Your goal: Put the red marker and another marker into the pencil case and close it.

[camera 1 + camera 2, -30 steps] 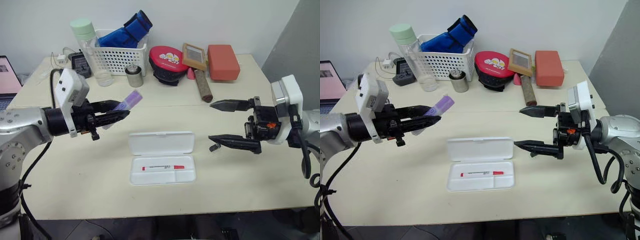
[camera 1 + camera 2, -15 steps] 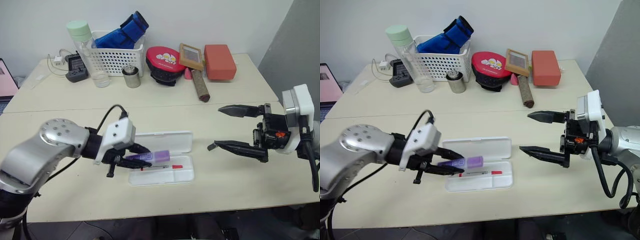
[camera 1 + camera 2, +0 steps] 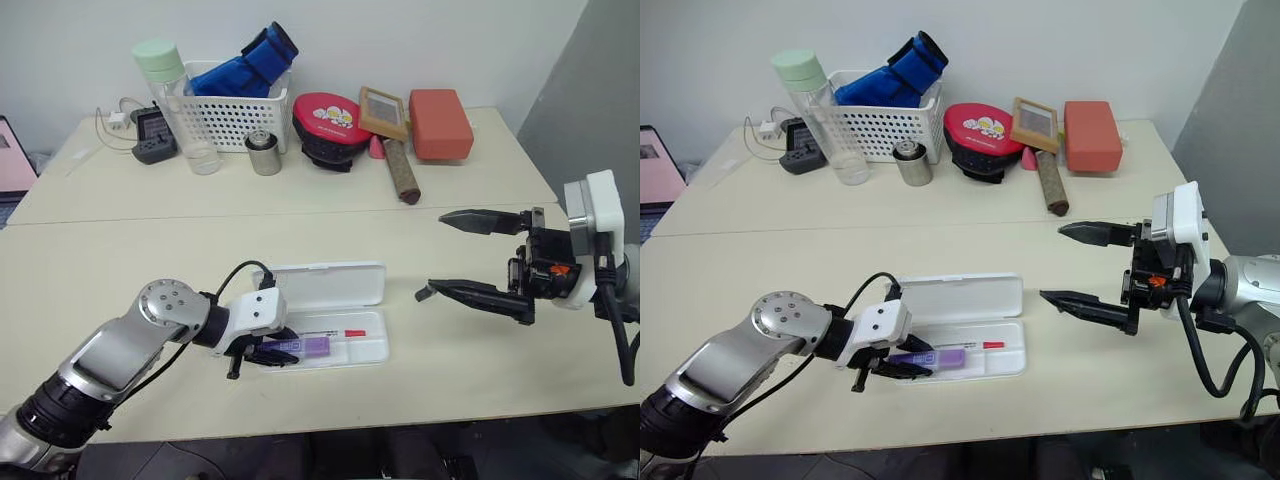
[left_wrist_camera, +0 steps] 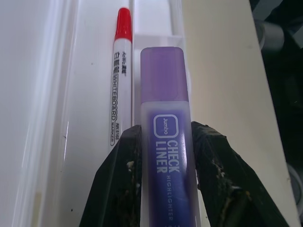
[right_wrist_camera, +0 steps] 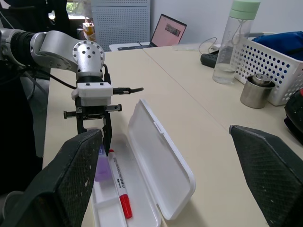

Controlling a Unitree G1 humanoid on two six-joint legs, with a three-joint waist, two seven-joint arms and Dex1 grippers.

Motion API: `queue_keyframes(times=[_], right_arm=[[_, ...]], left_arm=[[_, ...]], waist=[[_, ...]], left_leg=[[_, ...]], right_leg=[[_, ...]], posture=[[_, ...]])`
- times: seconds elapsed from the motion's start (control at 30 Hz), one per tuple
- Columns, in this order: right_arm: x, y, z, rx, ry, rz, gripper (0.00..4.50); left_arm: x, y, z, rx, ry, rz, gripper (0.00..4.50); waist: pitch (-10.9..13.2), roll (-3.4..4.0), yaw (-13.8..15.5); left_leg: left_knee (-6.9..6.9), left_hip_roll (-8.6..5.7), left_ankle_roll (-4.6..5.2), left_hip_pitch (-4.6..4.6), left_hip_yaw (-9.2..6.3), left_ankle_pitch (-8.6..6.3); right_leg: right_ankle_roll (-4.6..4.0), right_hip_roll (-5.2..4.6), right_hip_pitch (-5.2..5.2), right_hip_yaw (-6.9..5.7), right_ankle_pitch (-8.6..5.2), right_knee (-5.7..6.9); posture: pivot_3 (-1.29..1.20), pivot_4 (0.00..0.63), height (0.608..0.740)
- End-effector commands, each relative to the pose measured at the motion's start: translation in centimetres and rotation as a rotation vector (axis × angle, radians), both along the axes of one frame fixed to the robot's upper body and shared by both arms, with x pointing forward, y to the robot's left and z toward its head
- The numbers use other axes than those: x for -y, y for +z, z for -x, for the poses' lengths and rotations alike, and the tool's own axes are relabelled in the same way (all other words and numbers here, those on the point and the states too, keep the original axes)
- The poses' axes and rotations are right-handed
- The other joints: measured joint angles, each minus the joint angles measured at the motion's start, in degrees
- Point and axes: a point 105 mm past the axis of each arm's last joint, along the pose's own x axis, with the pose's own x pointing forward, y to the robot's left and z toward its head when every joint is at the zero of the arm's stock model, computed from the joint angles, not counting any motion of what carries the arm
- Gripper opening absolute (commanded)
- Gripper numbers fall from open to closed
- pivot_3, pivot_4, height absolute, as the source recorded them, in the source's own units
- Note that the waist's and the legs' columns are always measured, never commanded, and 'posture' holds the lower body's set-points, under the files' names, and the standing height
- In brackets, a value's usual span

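Two risks for you here. 1) The left gripper (image 3: pixel 272 350) is clamped on the lilac highlighter (image 4: pixel 165 142), low over the front part of the open pencil case (image 3: pixel 372 352), w/ the red marker (image 4: pixel 118 94) already lying in the tray just beside it. From the left wrist view the highlighter's cap looks to sit just short of the compartment's end wall, inside the tray; if you push it further on before letting go it may rest tilted on the wall, or roll out onto the table (image 3: pixel 450 390), and the lid (image 3: pixel 325 285) prob won't shut flat. 2) Pulling out w/ the fingers low could drag the light case or nudge the red marker.

Right gripper (image 3: pixel 478 257) hangs off to the right, well apart from the case, jaws spread wide, nothing in them.

Clutter at the far edge: lattice basket (image 3: pixel 235 115), bottle (image 3: pixel 180 105), small tin (image 3: pixel 265 152), red pouch (image 3: pixel 330 125), orange box (image 3: pixel 442 122). All well apart; nothing blocks the lid's swing, tho the left gripper itself must clear first.
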Motion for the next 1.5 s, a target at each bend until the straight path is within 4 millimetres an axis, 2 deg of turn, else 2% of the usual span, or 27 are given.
queue_keyframes(times=[0.03,0.23,0.47,0.53,0.83,0.97,1.2,1.23,1.3,1.5], right_arm=[[-0.2,0.7,0.5,0.039,0.015,0.006,4.50],[-0.3,0.7,0.6,0.039,0.017,0.007,4.50],[-0.2,0.8,0.6,0.039,0.015,0.009,4.50],[-0.2,0.7,0.6,0.038,0.015,0.009,4.50],[-0.3,0.8,0.5,0.041,0.015,0.005,4.50],[-0.3,0.7,0.5,0.039,0.016,0.004,4.50],[-0.4,0.7,0.5,0.039,0.016,0.001,4.50],[-0.4,0.7,0.5,0.038,0.016,0.000,4.50],[-0.4,0.7,0.5,0.039,0.015,0.001,4.50],[-0.4,0.7,0.5,0.041,0.014,0.001,4.50]], left_arm=[[0.8,0.0,-0.2,0.027,-0.023,0.014,1.23],[1.8,0.4,-0.5,0.036,-0.023,0.053,1.23],[2.2,0.0,-0.1,0.012,-0.036,0.051,1.23],[2.7,0.5,0.3,-0.017,-0.039,0.089,1.23],[2.5,0.8,0.4,-0.020,-0.035,0.079,1.23],[2.6,1.8,-0.1,-0.007,-0.019,0.099,1.23],[2.3,1.3,0.0,-0.021,-0.010,0.073,1.23],[2.3,1.4,0.1,-0.029,-0.009,0.081,1.93],[2.3,1.3,0.1,-0.026,-0.013,0.076,1.99],[2.3,1.2,0.2,-0.034,-0.012,0.072,2.83]], waist=[[0.0,0.00,0.0],[0.0,0.00,0.0],[0.0,0.00,-0.1],[0.0,0.00,-0.1],[0.0,0.00,-0.1],[0.0,0.00,-0.1],[0.0,0.00,-0.1],[0.0,0.00,-0.1],[0.0,0.00,-0.1],[0.0,0.00,-0.1]], left_leg=[[0.00,0.00,0.00,0.00,0.00,0.00],[0.00,0.01,0.00,0.01,0.00,0.00],[0.00,0.01,0.00,0.02,0.00,0.00],[0.00,0.01,0.00,0.02,0.00,0.00],[0.01,0.01,0.00,0.02,0.00,0.00],[0.02,0.00,0.00,0.01,-0.02,0.01],[0.01,0.00,0.01,0.03,0.00,0.01],[0.01,0.00,0.01,0.03,-0.01,0.01],[0.01,0.00,0.01,0.02,-0.01,0.01],[0.02,0.00,0.01,0.03,0.00,0.01]], right_leg=[[0.00,0.00,0.00,0.00,0.00,0.00],[0.00,0.00,0.00,-0.01,0.00,0.01],[0.00,0.00,0.00,-0.01,0.00,0.02],[0.00,0.00,0.00,-0.01,0.00,0.02],[0.00,0.00,0.00,-0.01,0.00,0.03],[0.00,0.00,0.00,-0.02,0.00,0.03],[0.00,0.01,0.00,-0.01,0.00,0.04],[0.00,0.00,0.00,-0.01,0.00,0.03],[0.00,0.01,0.01,-0.01,0.00,0.03],[0.00,0.01,0.00,-0.01,0.00,0.04]], posture=[[0.00,0.150,0.740],[0.00,0.150,0.740],[0.00,0.150,0.740],[0.00,0.150,0.740],[0.00,0.150,0.740],[0.00,0.150,0.740],[0.00,0.150,0.740],[0.00,0.150,0.740],[0.00,0.150,0.740],[0.00,0.150,0.740]])
